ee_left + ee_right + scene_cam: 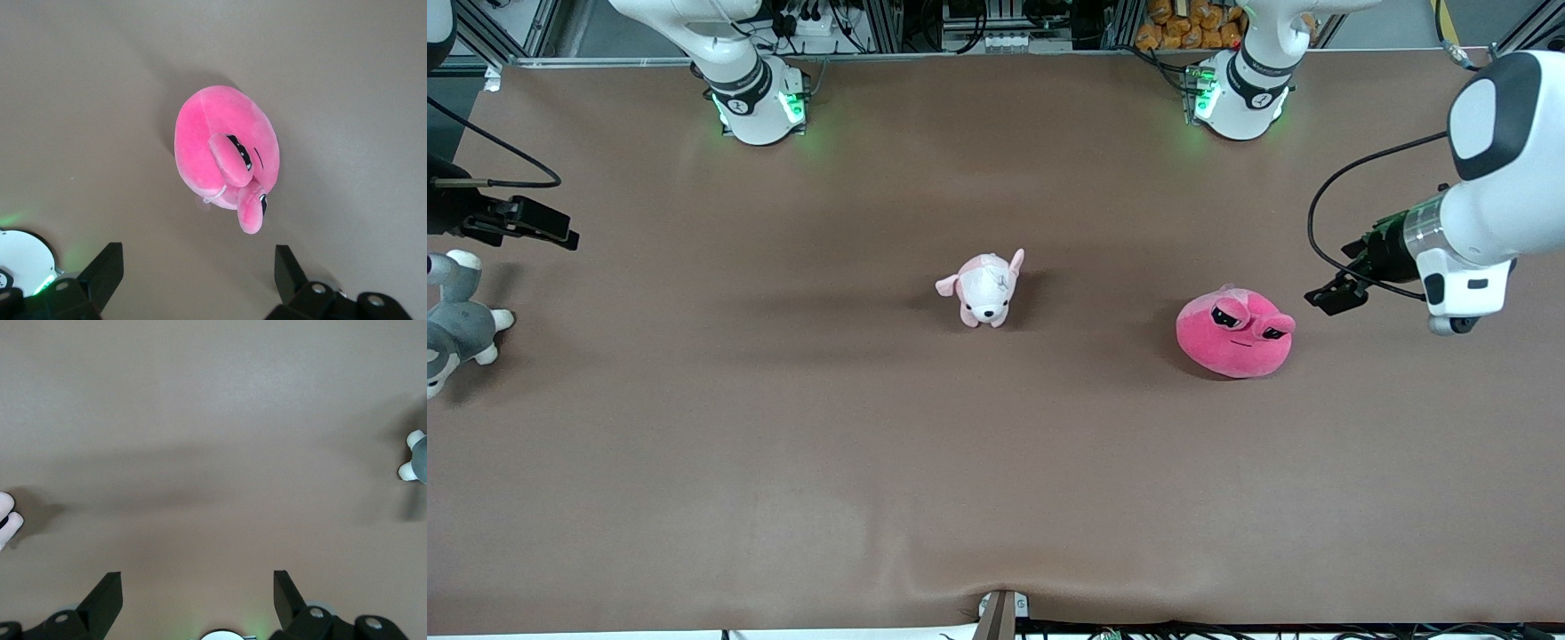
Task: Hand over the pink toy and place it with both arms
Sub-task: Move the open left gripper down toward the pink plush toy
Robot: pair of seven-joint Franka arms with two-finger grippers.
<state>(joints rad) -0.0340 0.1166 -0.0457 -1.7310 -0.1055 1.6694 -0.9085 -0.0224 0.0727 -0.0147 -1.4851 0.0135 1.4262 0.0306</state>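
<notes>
Front view: the pink toy (1234, 332) sits on the brown table cover (996, 498), alone toward the left arm's end and apart from everything else, where that arm can reach it first for a handover. Level with the pink toy, toward the table's middle, stands a small pale pink-and-white dog plush (984, 289); a grey-and-white plush animal (455, 324) lies at the right arm's end. The left gripper (1336, 294) hovers well above the pink toy, fingers spread wide and holding nothing, seemingly lined up for an approach. The right gripper (538, 224) waits above the grey plush, also wide open and empty.

The left wrist view alone shows the pink toy (225, 153) framed between the gripper's parted fingers (101, 272), eyes bulging sideways. The right wrist view shows mostly bare cover, with parts of the grey plush (415, 457) at the picture's right edge and of the pale dog plush at the left.
</notes>
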